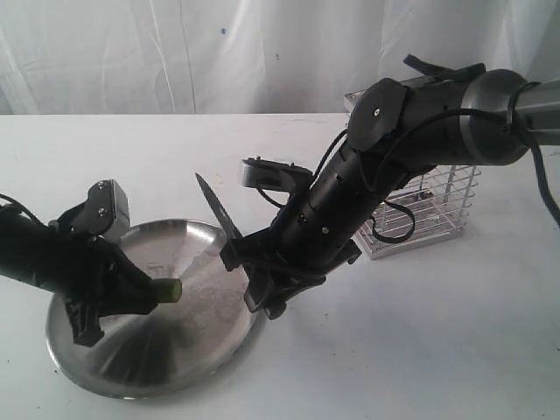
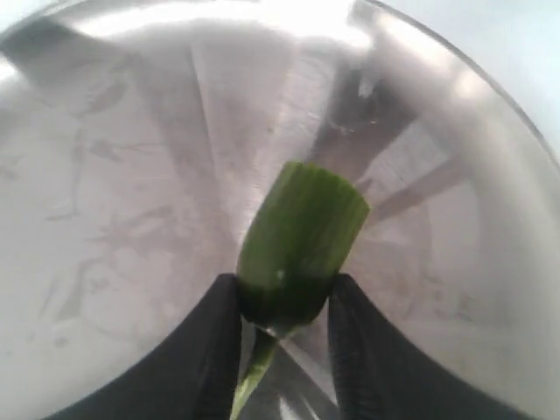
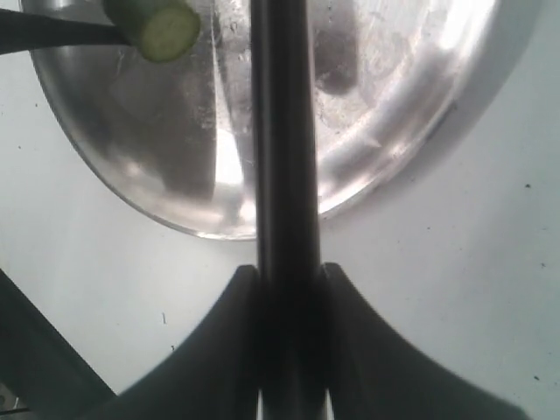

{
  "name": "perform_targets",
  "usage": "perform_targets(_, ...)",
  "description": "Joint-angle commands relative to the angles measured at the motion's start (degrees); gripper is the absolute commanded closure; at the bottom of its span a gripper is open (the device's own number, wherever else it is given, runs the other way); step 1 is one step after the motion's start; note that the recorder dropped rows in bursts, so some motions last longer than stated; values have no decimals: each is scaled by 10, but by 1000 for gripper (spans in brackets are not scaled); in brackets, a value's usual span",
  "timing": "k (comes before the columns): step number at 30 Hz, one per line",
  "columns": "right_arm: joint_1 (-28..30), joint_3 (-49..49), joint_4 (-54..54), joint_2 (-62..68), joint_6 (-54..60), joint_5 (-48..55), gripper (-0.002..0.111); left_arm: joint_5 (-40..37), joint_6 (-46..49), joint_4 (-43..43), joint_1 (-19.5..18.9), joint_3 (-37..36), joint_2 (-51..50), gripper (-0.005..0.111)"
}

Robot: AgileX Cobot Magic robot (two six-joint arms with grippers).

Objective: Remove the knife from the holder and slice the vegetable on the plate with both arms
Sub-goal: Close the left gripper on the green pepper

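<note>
Plate [image 1: 206,248] of scratched steel lies at the lower left of the exterior frame, on a white table [image 1: 420,350]. The left gripper [image 1: 147,293] reaches in from the left edge over the plate. Its pincer is clenched on the vegetable [image 1: 168,289], a short green cucumber piece.

In the left wrist view both black fingers [image 2: 210,350] press against the near end of the vegetable [image 2: 302,236], one on each side. A thin green reflection runs back between them, and the cut end points out over the plate [image 2: 114,175].

The right gripper [image 1: 249,262] sits near the centre of the exterior frame, just beside the plate's right rim. It is grasping the knife [image 1: 217,206] by the black handle. The dark blade slants up and to the left, with its tip above the plate's far rim and clear of the vegetable.

In the right wrist view the handle of the knife [image 3: 284,131] is clamped between the two fingers [image 3: 223,350]. It runs out across the plate [image 3: 394,105], and the pale cut face of the vegetable [image 3: 162,26] is visible off to one side, apart from the knife.

The holder [image 1: 437,206], a wire cage, stands at the right of the exterior frame, partly hidden behind the right arm and well apart from the plate.
</note>
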State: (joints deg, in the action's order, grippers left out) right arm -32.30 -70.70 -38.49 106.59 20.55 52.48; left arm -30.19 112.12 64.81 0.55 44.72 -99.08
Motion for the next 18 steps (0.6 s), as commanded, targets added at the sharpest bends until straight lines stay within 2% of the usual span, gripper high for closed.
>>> perform_targets(1, 4, 2, -5, -8, -13, -20, 108, 66, 14, 49, 2, 0, 5, 107)
perform_targets(3, 4, 2, -5, -8, -13, -37, 108, 106, -53, 49, 2, 0, 5, 107)
perform_targets(5, 4, 2, -5, -8, -14, -41, 108, 121, -79, 49, 2, 0, 5, 107)
perform_targets(8, 4, 2, -3, -8, -30, -44, 108, 117, -110, 48, 2, 0, 5, 107)
perform_targets(14, 4, 2, -3, -7, -42, -52, 108, 59, -256, -1, 4, 0, 5, 107)
perform_targets(18, 1, 2, -2, -7, -42, -46, 108, 81, -352, -51, 21, 0, 5, 107)
